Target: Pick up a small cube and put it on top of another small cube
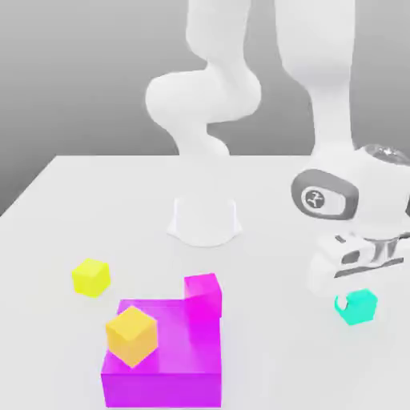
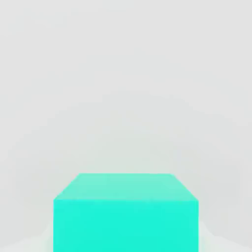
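Observation:
The small cube (image 1: 358,307) is teal and lies on the white table at the exterior view's right. My gripper (image 1: 353,294) is lowered straight onto it, with the white hand right above the cube's top. In the hand view the same teal cube (image 2: 125,216) sits very close to the camera, with its top face and one side face showing. A yellow cube (image 1: 90,277) of about the same size rests on the table at the exterior view's left. An orange cube (image 1: 131,335) of that size sits on a magenta block.
The magenta block (image 1: 172,376) is a low slab with a small magenta cube on its back right corner, near the front middle of the table. The arm's white base (image 1: 204,220) stands behind it. The table's edge (image 1: 28,188) runs along the exterior view's left.

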`<state>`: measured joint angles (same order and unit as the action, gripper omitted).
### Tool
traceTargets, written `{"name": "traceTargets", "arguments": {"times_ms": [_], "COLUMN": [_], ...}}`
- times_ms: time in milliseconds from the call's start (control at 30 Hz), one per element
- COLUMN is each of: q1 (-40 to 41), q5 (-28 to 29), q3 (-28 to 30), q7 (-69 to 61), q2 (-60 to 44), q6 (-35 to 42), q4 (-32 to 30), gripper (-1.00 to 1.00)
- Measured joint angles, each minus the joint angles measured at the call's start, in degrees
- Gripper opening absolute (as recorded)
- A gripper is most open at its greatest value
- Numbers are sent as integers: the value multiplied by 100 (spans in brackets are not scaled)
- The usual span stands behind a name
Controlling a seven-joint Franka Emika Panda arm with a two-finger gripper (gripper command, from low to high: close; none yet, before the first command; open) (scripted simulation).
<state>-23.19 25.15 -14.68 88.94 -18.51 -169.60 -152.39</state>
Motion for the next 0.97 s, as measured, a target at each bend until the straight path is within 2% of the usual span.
{"name": "traceTargets", "arguments": {"times_ms": [233,333,700,833,867,967], "q1": [705,1167,4072,4233,4245,4241], "q5": [-1428,-1738,-2528,-2516,-2491,-2491], "q3": [-1020,-678,834,886,879,879], "q7": [-1079,-1289,-1758,-1740,-1721,-1722], "q2": [1046,1370,2339,1808,1667,1667], "q6": [728,1185,3064,2464,2291,2291], "q4": [-272,-127,853,790,758,758], "gripper": [-100,-100,-100,-100,100,100]}}
